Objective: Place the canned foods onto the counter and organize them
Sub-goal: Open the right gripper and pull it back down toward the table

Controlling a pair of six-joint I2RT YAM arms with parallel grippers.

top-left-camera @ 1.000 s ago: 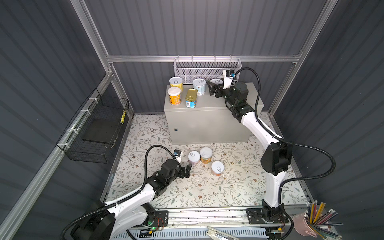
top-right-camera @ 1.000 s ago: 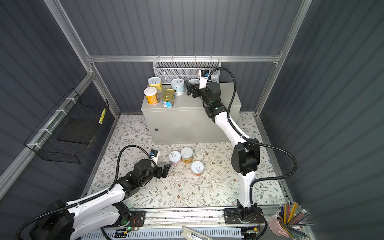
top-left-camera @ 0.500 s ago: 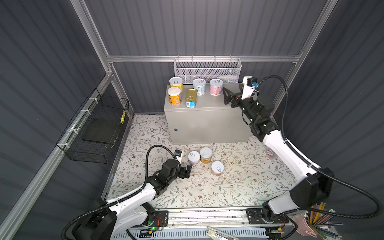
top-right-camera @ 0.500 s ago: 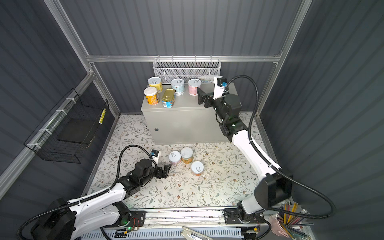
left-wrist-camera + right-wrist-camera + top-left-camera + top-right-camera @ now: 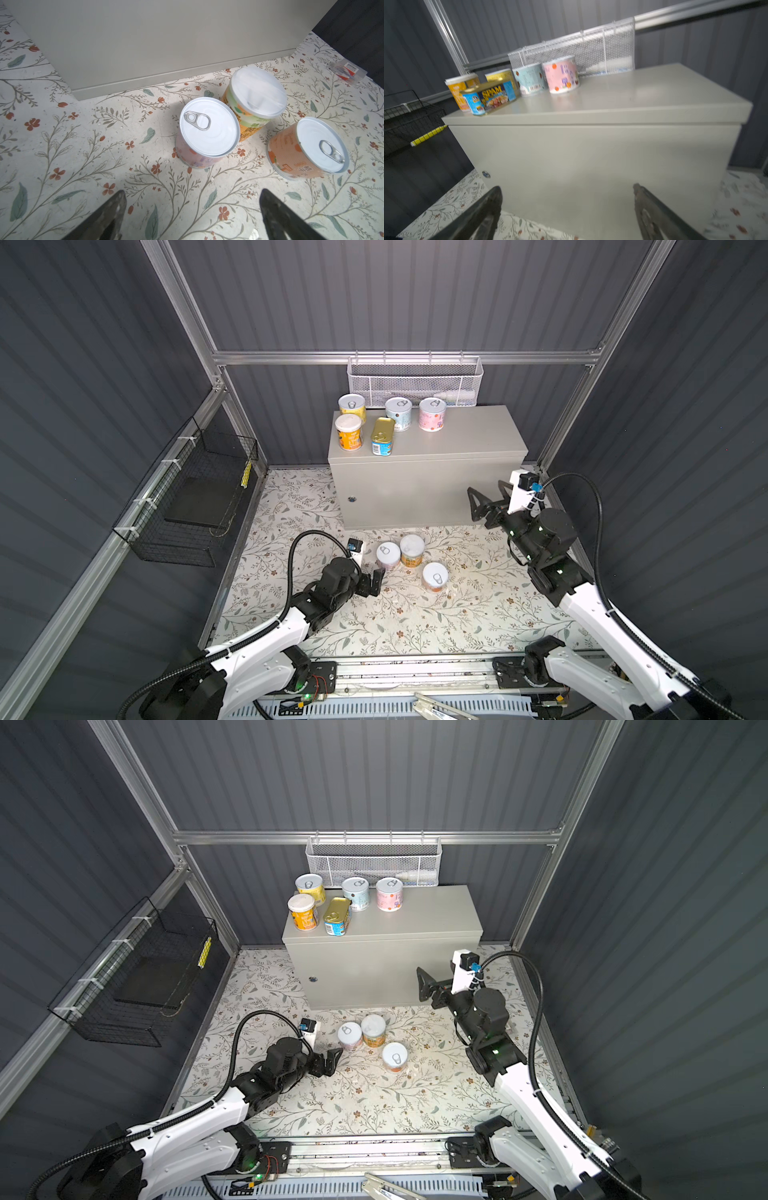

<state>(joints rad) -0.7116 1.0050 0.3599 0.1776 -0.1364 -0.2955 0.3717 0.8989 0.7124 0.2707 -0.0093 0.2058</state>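
Several canned foods stand at the left end of the counter [image 5: 465,435]: a yellow can [image 5: 352,406], an orange can [image 5: 348,432], a gold-topped tin [image 5: 382,435], a blue can [image 5: 398,413] and a pink can [image 5: 432,414]. Three more stand on the floral floor in front: a pink can [image 5: 205,133], an orange-green can with a plastic lid [image 5: 255,93] and an orange can [image 5: 309,149]. My left gripper [image 5: 193,192] is open, low on the floor just short of the pink floor can. My right gripper [image 5: 485,489] is open and empty by the counter's right front corner.
A white mesh basket [image 5: 415,381] hangs on the back wall just above the counter. A black wire basket [image 5: 187,497] hangs on the left wall. A small clear packet [image 5: 347,69] lies on the floor to the right of the counter.
My right arm has drawn back off the counter top, down and to the right, leaving the pink can standing there. The left arm has not moved.
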